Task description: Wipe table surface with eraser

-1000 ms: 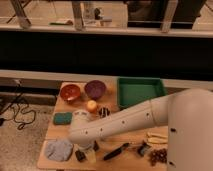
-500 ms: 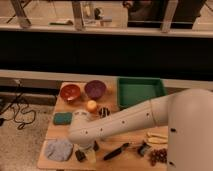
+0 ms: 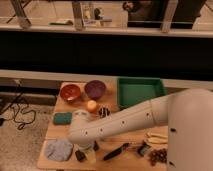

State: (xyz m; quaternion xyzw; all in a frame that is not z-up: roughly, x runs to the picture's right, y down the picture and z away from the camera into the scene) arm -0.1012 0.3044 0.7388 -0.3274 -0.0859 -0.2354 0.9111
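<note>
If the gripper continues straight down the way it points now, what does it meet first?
Probably the wooden table top. The gripper points down at the front edge, beside the grey crumpled cloth; depth is unclear.

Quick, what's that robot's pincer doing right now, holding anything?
Pincer: low over the table's front edge, beside the grey cloth; holding anything cannot be told.

Lab-like room: railing [image 3: 105,31], test table [image 3: 135,159], end effector [image 3: 86,150] low.

Orange bowl [image 3: 70,92] beside purple bowl [image 3: 95,89]; green tray [image 3: 140,92] right; grey cloth [image 3: 59,149] front-left.
</note>
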